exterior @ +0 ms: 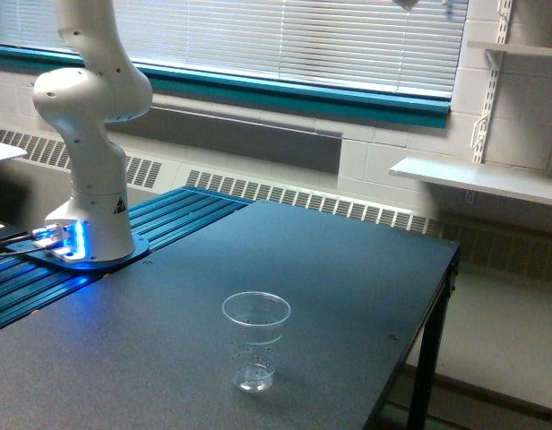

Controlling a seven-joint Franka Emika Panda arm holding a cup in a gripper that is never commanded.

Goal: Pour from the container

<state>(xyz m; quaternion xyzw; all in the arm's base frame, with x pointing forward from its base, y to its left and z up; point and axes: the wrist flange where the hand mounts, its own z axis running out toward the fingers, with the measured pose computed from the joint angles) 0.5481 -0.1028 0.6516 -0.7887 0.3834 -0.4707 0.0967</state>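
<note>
The arm (90, 134) stands on its lit base at the exterior view's left and rises straight up out of the top of the picture, so its upper links cannot be seen. The end effector is out of view, and its opening and hold cannot be told. Of the container (406, 4), only a small reddish blurred bit shows at the very top edge, in front of the window blinds (285, 40), high above the table (348, 287). A clear cup (255, 340) with printed marks stands upright and empty on the table near its front.
</note>
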